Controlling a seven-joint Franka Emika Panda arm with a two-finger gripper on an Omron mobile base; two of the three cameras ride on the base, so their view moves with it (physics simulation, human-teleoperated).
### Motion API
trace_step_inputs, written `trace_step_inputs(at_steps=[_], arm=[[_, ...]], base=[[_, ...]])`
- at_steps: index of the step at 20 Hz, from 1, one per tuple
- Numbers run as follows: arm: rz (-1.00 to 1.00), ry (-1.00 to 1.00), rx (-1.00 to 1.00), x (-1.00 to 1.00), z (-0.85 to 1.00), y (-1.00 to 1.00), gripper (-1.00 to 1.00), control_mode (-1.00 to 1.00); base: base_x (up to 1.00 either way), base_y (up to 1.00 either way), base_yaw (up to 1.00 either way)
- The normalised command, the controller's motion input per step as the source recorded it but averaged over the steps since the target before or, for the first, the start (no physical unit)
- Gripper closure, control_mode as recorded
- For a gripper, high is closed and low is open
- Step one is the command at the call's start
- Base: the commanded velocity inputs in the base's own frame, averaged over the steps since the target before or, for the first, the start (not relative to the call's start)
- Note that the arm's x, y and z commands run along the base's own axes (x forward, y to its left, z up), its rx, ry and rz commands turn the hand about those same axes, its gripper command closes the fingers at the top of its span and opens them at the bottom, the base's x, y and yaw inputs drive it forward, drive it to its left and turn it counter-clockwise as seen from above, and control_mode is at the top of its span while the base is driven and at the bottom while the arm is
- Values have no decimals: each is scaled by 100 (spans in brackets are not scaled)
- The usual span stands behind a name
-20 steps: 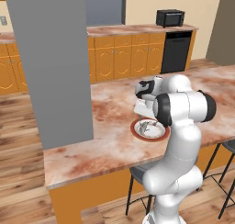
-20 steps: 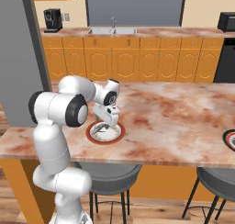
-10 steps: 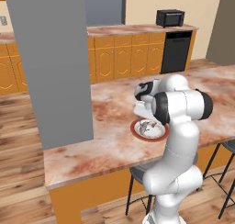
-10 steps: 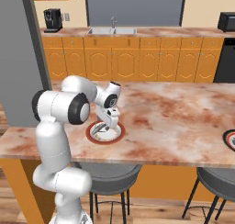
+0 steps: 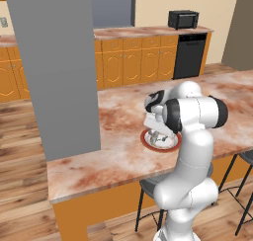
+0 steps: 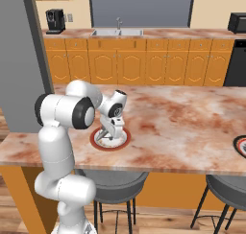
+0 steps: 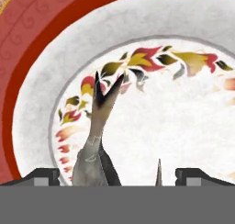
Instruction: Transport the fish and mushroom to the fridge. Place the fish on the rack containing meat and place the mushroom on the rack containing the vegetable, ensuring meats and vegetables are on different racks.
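Observation:
A slender silvery-grey fish lies on a white plate with a red rim and a flower pattern, its forked tail pointing away from the hand. My gripper is open just above the plate, its fingertips wide apart, and the fish's body lies between them, nearer the left one. From the base views the gripper points straight down onto the plate on the marble island. The mushroom, the fridge and its racks are out of view.
A tall grey block stands on the island's left end. Another red-rimmed plate sits at the island's right edge. Dark stools stand under the near edge. Orange cabinets, a sink and a microwave line the far wall.
The hand has sunk a little closer to the plate. The jaws have stayed open and the fish has not moved.

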Motion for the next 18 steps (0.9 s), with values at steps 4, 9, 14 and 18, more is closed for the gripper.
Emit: trace_step_inputs(at_steps=[4, 9, 14, 18], arm=[[-7, 0, 0, 0, -21, 28, 100, -100], [-9, 0, 0, 0, -22, 30, 100, -100], [-10, 0, 0, 0, -14, 4, 100, -100], [-14, -4, 0, -13, -1, -1, 100, -100]], base=[[0, 0, 0], [0, 0, 0], [0, 0, 0], [0, 0, 0]])
